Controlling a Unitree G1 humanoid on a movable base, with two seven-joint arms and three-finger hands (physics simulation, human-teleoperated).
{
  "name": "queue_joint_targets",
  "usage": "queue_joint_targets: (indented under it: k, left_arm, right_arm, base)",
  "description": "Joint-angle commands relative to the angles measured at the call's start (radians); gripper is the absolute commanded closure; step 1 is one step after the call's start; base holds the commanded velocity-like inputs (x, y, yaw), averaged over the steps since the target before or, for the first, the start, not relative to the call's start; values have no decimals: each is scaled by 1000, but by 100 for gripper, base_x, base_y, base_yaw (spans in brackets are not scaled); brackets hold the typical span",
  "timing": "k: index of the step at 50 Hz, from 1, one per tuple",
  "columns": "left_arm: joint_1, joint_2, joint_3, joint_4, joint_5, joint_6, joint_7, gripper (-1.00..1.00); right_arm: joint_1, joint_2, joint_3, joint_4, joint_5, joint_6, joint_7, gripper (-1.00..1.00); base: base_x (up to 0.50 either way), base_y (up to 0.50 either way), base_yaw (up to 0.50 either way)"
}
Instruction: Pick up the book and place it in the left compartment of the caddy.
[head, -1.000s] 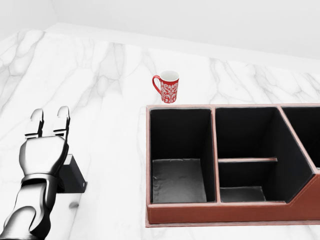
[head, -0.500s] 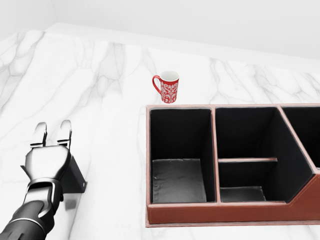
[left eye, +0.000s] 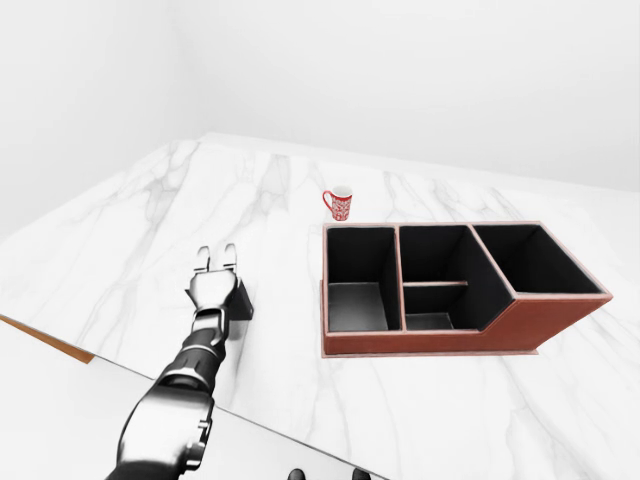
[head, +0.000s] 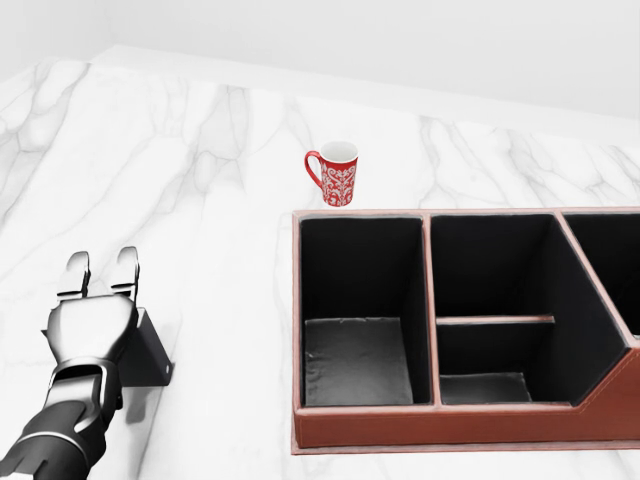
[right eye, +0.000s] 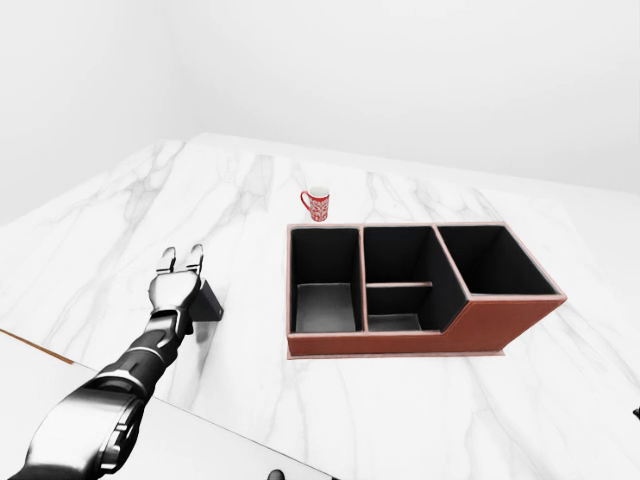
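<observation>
hovering my left hand (head: 90, 325) over the book (head: 148, 352), which lies on the desk (head: 200, 180) left of the caddy (head: 440, 425); fingers (head: 125, 268) spread, not grasping, ready to close on it.

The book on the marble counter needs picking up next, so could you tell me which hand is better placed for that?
Left. The left hand hovers directly over the book with fingers open; the right hand is out of view.

White marble counter (left eye: 150, 230), plain white walls (left eye: 420, 70), seemingly even light.
</observation>
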Motion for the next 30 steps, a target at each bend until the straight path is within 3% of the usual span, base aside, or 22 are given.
queue_joint_targets:
  k: [1, 9, 10, 11, 12, 13, 30]
  left_arm:
    - [8, 7, 22, 37, -21, 0, -14, -100]
    - [11, 10, 21, 39, -16, 0, -40, -100]
    - [12, 10, 19, 40, -13, 0, -42, -55]
    - [13, 9, 19, 40, -11, 0, -44, -29]
    - [15, 8, 15, 41, -5, 0, -44, 47]
    - [17, 8, 17, 42, -5, 0, -43, 100]
    - [53, 1, 19, 48, -4, 0, -89, 100]
  right_arm:
    - [-2, 0, 7, 6, -6, 0, 0, -100]
    - [-1, 1, 7, 6, -7, 0, 0, -100]
    - [-1, 0, 7, 5, -7, 0, -1, -100]
    - [0, 0, 5, 3, -4, 0, -3, -100]
    - [0, 0, 5, 4, -4, 0, -2, -100]
    - [0, 0, 5, 4, -5, 0, -2, -100]
    - [-2, 1, 7, 11, -11, 0, 5, -100]
  base:
    - [0, 0, 0]
    - [0, 0, 0]
    - [0, 0, 0]
    - [0, 0, 0]
    - [0, 0, 0]
    - [0, 0, 0]
    - [0, 0, 0]
